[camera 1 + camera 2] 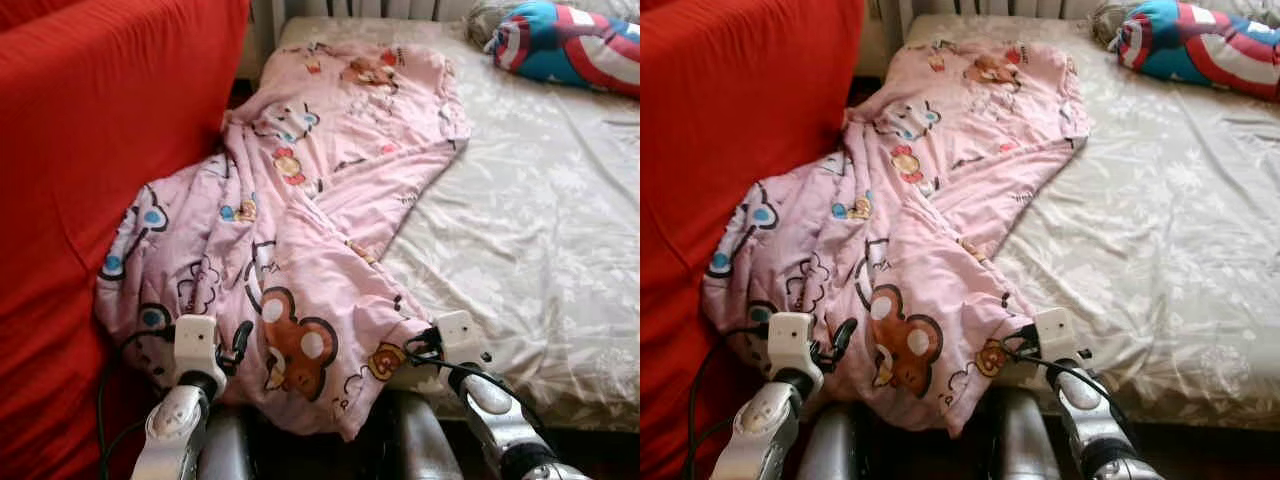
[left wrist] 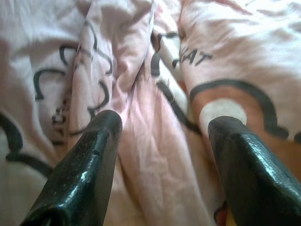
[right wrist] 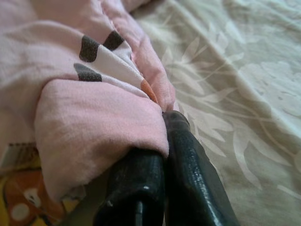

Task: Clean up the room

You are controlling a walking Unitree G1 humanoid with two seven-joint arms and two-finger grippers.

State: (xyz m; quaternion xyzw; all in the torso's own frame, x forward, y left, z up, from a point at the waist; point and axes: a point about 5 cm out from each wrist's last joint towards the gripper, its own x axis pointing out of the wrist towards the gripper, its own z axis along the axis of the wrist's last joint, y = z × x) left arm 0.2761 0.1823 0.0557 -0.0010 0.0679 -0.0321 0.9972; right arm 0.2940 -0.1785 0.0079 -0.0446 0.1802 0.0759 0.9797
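A pink blanket [image 1: 300, 220] printed with cartoon bears lies crumpled along the left side of the bed, and its near end hangs over the front edge. My left gripper [image 2: 164, 125] is open at the blanket's near left part [image 1: 232, 352], with a ridge of pink cloth between its two black fingers [image 2: 89, 160]. My right gripper [image 3: 162, 136] is shut on the blanket's near right edge [image 1: 415, 345], where a fold of pink cloth drapes over one finger.
A beige floral bed sheet [image 1: 530, 220] covers the mattress to the right. A large red-covered piece of furniture [image 1: 90, 150] stands close on the left, touching the blanket. A blue, red and white cushion [image 1: 570, 45] lies at the far right.
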